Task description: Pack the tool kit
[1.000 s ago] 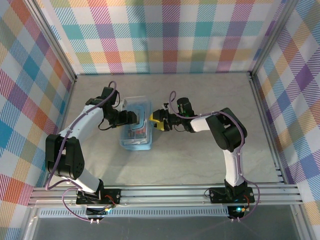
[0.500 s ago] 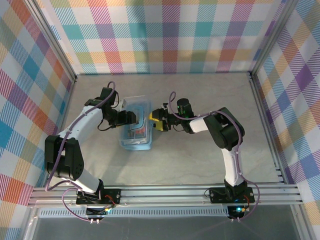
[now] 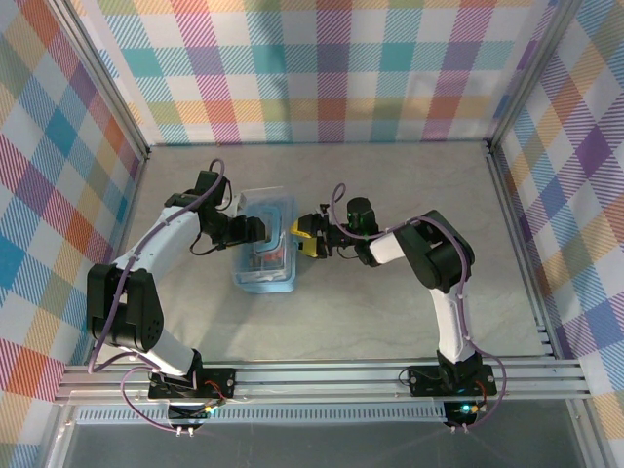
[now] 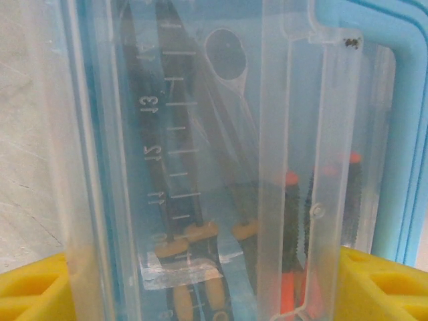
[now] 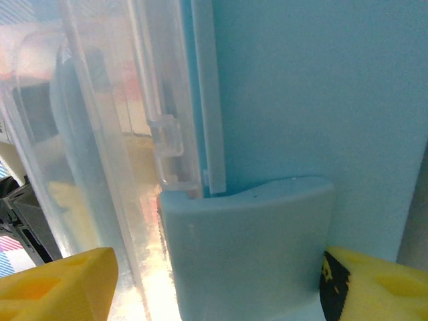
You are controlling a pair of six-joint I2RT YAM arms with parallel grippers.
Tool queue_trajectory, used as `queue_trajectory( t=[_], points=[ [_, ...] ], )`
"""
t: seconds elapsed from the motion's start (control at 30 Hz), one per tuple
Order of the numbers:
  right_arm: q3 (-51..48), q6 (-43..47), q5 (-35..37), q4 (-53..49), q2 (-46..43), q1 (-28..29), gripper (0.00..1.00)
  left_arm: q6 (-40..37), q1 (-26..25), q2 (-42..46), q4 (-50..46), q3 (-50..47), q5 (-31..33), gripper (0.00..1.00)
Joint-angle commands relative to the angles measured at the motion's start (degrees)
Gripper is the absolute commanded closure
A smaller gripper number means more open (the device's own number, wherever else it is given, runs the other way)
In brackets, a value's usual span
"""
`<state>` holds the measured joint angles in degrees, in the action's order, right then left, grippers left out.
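Observation:
The tool kit [image 3: 265, 265], a light-blue translucent case, lies left of centre with its clear lid [image 4: 307, 134] over it. Through the lid I see slim screwdrivers [image 4: 291, 221] with black and orange handles lying inside. My left gripper [image 3: 261, 230] reaches over the case from the left. In the left wrist view, the left gripper [image 4: 207, 294] has its yellow fingertips [image 4: 33, 287] set against both side walls of the lid. My right gripper [image 3: 304, 237] is at the case's right edge. In its wrist view, the right gripper [image 5: 214, 287] straddles the blue latch [image 5: 247, 247], its right finger against the latch and the lid [image 5: 114, 134] beside its left finger.
Plaid walls [image 3: 322, 68] and aluminium posts [image 3: 507, 136] close the table on three sides. A metal rail [image 3: 322, 375] with both arm bases runs along the near edge. Bare tabletop [image 3: 390, 312] lies right of and in front of the case.
The right arm has shifted slightly toward the case's right edge, its jaws widening a little and narrowing again. The left arm and the case have not moved.

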<state>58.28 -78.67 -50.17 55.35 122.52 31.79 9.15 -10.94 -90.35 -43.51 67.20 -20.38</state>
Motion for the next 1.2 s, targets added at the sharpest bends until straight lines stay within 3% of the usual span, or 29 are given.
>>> queue_trajectory(
  t=[0.0,0.43,1.17],
  points=[
    [-0.6,0.6,-0.4,3.1,-3.4,0.2,0.24,0.4,0.0,-6.1,-7.2,-6.1,0.6,0.38],
    [-1.1,0.2,-1.1,4.5,-4.9,-0.5,0.32,0.4,0.0,-5.6,-7.5,-6.4,0.7,0.38],
    [0.0,10.1,1.2,-12.7,-6.5,-0.7,0.47,0.6,0.0,-5.4,-7.5,-6.3,0.8,0.38]
  ],
)
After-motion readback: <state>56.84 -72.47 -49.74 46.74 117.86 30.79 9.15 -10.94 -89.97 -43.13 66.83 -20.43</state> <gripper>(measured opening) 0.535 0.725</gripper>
